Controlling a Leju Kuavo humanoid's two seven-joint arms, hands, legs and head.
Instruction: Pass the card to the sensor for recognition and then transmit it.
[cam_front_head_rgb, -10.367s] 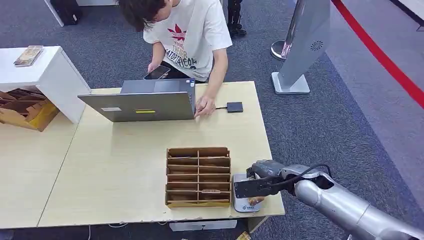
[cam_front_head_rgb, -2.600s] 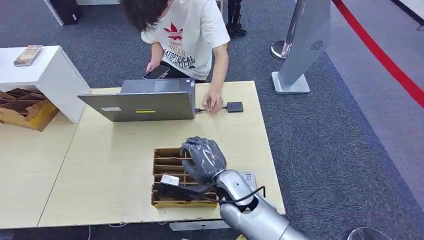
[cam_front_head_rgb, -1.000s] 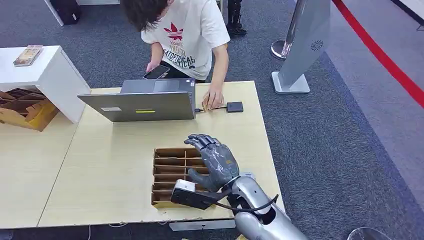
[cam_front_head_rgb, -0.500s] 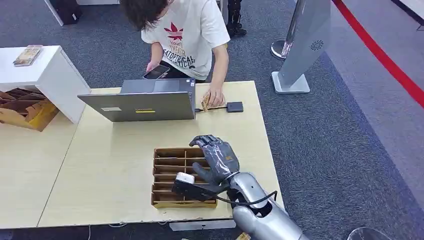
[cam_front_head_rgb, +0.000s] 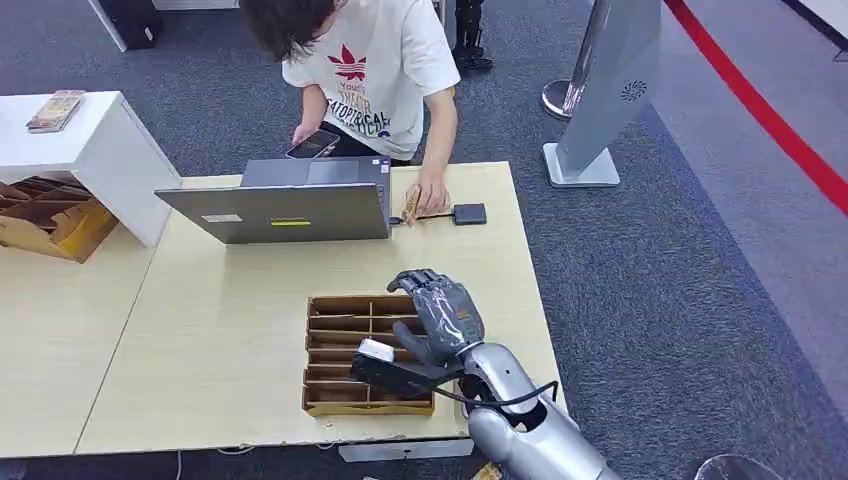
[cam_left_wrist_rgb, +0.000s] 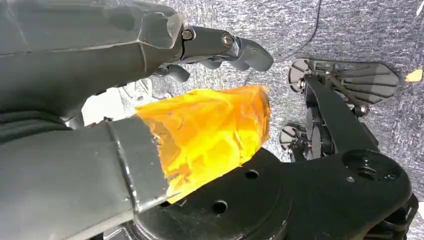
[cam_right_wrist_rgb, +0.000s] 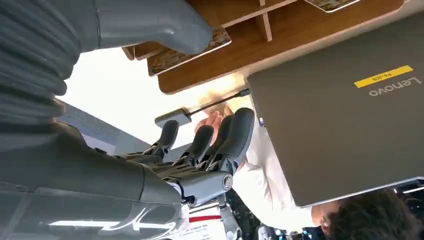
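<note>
Over the right side of a slotted wooden tray (cam_front_head_rgb: 325, 405) on the counter (cam_front_head_rgb: 220, 330), the right hand (cam_front_head_rgb: 446, 318) hovers with fingers loosely spread and nothing in them. The left hand (cam_left_wrist_rgb: 150, 95) hangs by the robot's side, its thumb wrapped in orange tape, its fingers apart and holding nothing.

Directly under the right hand's thumb, in one tray compartment, stands a card (cam_right_wrist_rgb: 187, 52), on edge and patterned. A second card sits in a compartment farther from the hand; the other slots look bare. Beyond the fingertips, past the tray, a person's hand (cam_front_head_rgb: 432, 195) rests beside a small dark sensor (cam_front_head_rgb: 469, 213) cabled to a laptop (cam_front_head_rgb: 280, 210).

The card looks thin, light, stiff and smooth, so it may slip. Standing on edge between dividers, it probably needs pinching across both faces between thumb and finger.
</note>
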